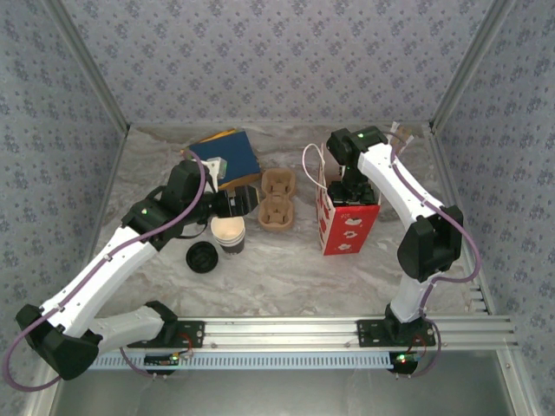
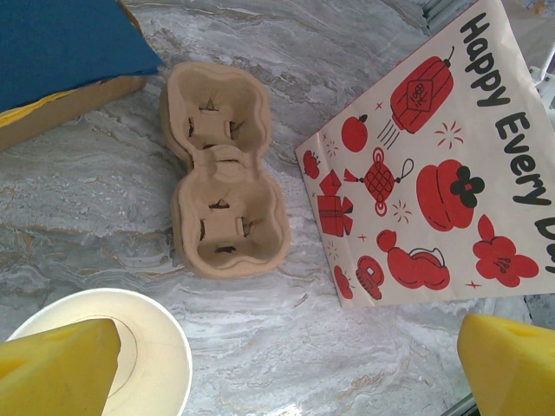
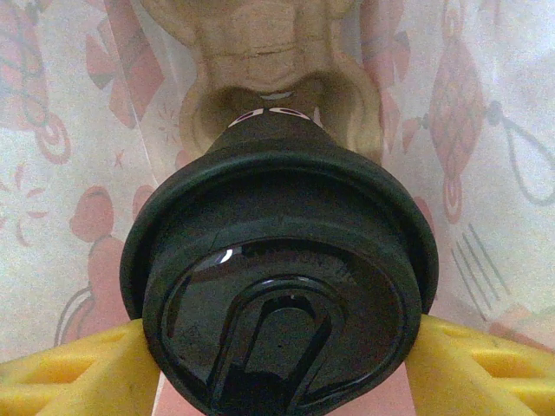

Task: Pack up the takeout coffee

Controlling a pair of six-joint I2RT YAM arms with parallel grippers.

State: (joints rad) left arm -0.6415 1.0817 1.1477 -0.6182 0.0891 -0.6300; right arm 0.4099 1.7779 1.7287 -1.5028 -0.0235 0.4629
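The takeout coffee has its round black lid facing the right wrist camera, and my right gripper is shut on it, a yellow finger pressing each side of the lid. The cup hangs inside the red-and-white paper bag, over a pocket of a brown pulp carrier lying at the bag's bottom. From above, my right gripper reaches down into the bag's open top. My left gripper is open above bare table, its left fingertip over a lidless paper cup.
A second pulp carrier lies between the arms, left of the bag. A stack of lidless cups and a loose black lid sit near the left arm. A blue box stands at the back left.
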